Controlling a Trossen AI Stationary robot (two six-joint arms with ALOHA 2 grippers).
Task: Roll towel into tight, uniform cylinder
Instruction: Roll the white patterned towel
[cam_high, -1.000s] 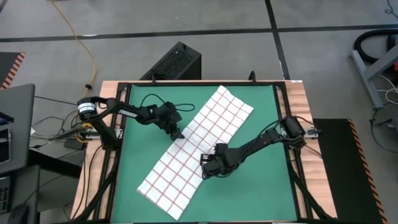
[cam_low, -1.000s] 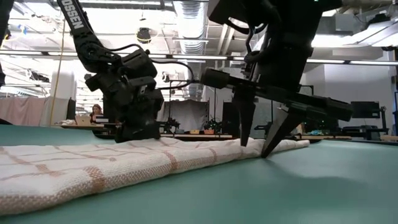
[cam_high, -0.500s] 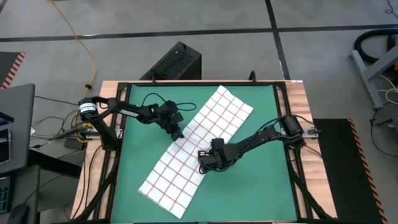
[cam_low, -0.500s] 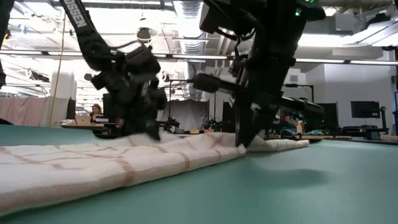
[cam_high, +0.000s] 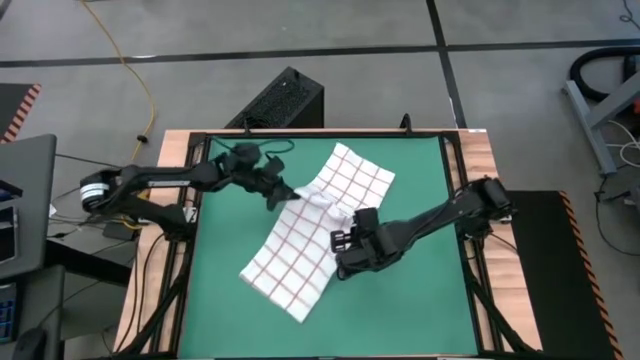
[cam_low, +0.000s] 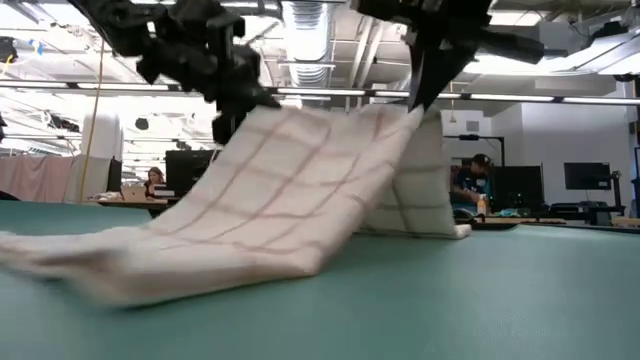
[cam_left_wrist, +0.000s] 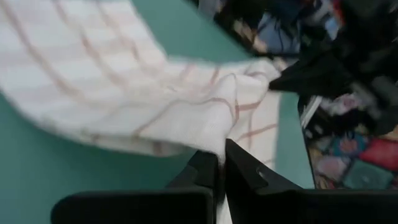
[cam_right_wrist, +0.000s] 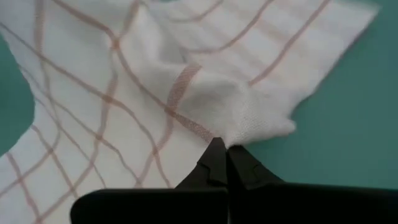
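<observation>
Towel (cam_high: 305, 235) on the mat (cam_high: 420, 300), middle raised; left pincer (cam_high: 287, 194) and right pincer (cam_high: 345, 243) at opposite edges (both pinching).

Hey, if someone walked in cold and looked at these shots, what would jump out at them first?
Most striking is the checked towel hoisted off the green mat like a tent in the low view, its two ends trailing on the mat. Each arm's end effector is shut on a towel edge: the left end effector at the far-left side, the right end effector near the mat's centre.
</observation>
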